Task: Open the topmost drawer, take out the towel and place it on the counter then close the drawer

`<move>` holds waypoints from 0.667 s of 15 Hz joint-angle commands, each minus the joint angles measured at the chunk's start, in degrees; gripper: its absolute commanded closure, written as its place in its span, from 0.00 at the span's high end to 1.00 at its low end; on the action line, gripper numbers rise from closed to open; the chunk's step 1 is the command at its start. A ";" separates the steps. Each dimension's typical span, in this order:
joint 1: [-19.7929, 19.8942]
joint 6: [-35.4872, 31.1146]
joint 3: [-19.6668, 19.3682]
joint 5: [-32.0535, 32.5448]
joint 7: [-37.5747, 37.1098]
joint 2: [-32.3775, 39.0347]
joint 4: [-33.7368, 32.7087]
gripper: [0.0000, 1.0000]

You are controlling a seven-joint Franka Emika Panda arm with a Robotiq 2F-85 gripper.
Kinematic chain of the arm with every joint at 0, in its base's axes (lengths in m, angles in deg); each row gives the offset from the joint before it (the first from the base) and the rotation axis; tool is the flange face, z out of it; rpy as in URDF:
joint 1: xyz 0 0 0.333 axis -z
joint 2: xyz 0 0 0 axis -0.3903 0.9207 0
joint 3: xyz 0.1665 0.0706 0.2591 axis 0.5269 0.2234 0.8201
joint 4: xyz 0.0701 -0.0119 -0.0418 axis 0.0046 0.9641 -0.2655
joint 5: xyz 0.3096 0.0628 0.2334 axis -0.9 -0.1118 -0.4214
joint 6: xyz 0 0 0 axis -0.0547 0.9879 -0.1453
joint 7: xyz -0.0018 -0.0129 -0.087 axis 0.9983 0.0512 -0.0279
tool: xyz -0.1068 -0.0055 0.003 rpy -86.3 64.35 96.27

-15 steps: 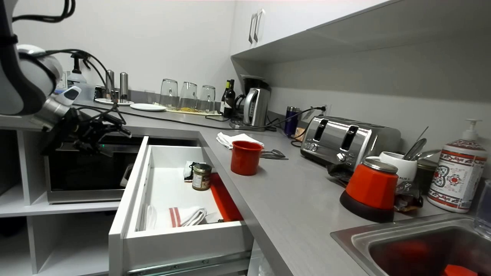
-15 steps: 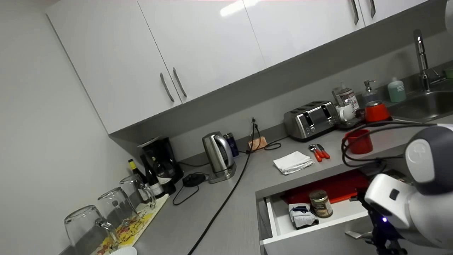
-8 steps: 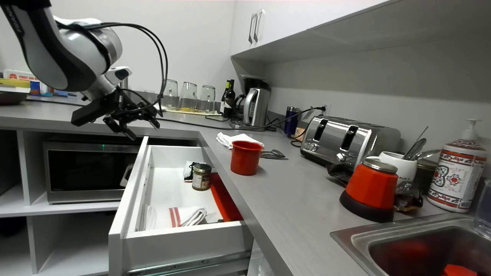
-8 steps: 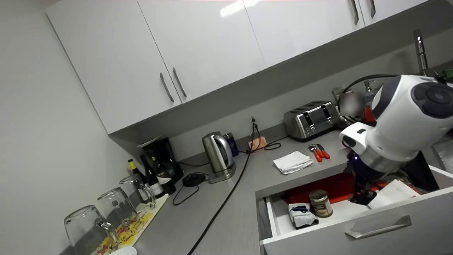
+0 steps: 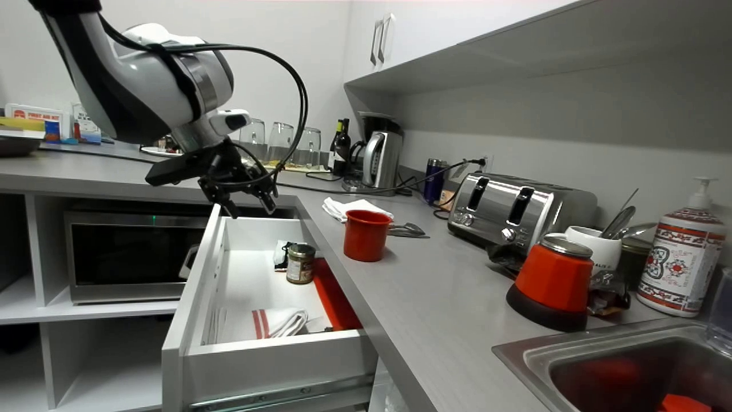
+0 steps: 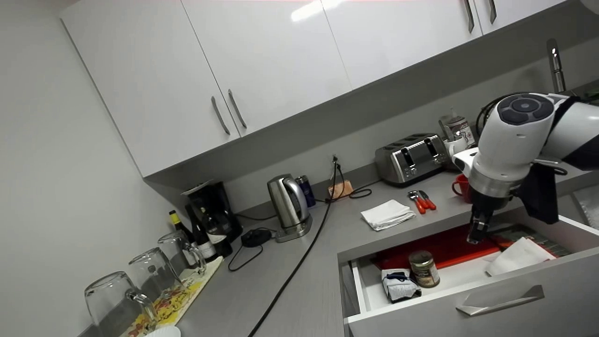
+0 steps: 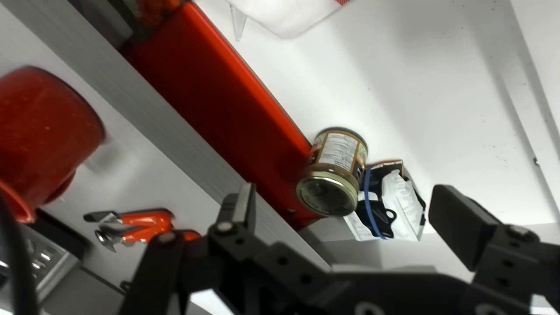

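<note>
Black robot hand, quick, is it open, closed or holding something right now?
Black two-fingered hand: open, holding nothing, above the pulled-out white drawer.

"FIRST AID KIT" stands on a white box (image 5: 50,118) in an exterior view; the jar label (image 7: 337,151) is blurred

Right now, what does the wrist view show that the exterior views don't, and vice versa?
Only the wrist view: the squat gold-rimmed jar and white-and-black packet framed between the open black fingers.

Only the exterior views: steel kettle and clear glass mugs in both, silver bar handle of the open white drawer in an exterior view.

Shared: jar and packet themselves, white cloth towel with red edging (cut off in the wrist view), flat red board, cylindrical red cup, smooth grey counter.
</note>
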 commanded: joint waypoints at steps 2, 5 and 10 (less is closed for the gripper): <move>2.76 3.18 0.46 -10.98 6.77 1.96 -0.04 1.00; 3.76 7.65 0.35 -16.20 9.07 4.45 -1.28 1.00; -3.81 10.63 -9.26 -27.15 14.71 8.83 -4.44 1.00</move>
